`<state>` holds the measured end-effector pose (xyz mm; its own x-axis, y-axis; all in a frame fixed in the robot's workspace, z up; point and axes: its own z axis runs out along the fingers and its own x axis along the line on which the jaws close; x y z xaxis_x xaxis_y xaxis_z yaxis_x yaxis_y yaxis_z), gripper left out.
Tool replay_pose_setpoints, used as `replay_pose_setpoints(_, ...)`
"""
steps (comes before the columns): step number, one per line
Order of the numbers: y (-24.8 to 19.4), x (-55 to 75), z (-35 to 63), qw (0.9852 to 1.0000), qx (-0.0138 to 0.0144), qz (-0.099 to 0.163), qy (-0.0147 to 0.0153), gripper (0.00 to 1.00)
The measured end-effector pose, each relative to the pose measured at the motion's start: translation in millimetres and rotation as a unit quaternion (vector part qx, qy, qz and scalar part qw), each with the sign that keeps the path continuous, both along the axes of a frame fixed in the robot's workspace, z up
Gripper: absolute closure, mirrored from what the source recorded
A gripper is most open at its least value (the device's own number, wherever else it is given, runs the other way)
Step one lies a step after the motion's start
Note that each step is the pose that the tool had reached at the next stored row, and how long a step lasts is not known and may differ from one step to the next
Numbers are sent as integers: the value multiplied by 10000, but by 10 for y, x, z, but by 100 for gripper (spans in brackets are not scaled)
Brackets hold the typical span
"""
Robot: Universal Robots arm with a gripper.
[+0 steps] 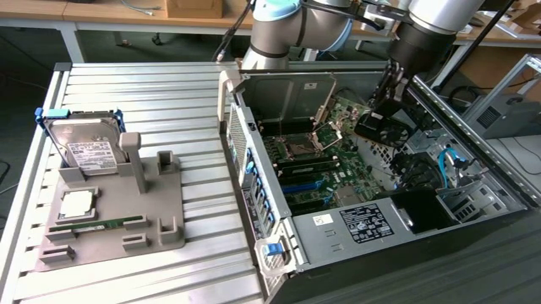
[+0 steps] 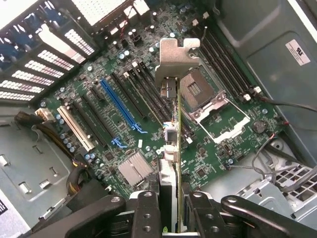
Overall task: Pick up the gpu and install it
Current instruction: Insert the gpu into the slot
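Over the green motherboard, the black two-finger gripper clamps the thin dark gpu card edge-on, long axis running straight out to its silver bracket.

Exterior view. Slatted metal table carrying a grey fixture tray toward 8 o'clock and an open computer case toward 4 o'clock. On the tray: a silver hard drive with a white label, standing upright at its 11 o'clock corner; a square processor chip lying flat just at 6 o'clock of the drive; a narrow green memory stick at 6 o'clock of the chip. Inside the case: green motherboard with its open CPU socket; blue cables at 3 o'clock of the board. Wooden bench at 12 o'clock, behind the table.
Wrist view. Motherboard detail: blue expansion slot among black ones, white slot beside them, finned silver heatsink near the blue slot's end
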<state>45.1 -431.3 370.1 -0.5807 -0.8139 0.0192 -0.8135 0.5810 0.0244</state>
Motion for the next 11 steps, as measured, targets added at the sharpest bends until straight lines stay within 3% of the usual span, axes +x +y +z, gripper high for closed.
replay_pose_setpoints(11,0,0,-3,9985,0,550,0,73)
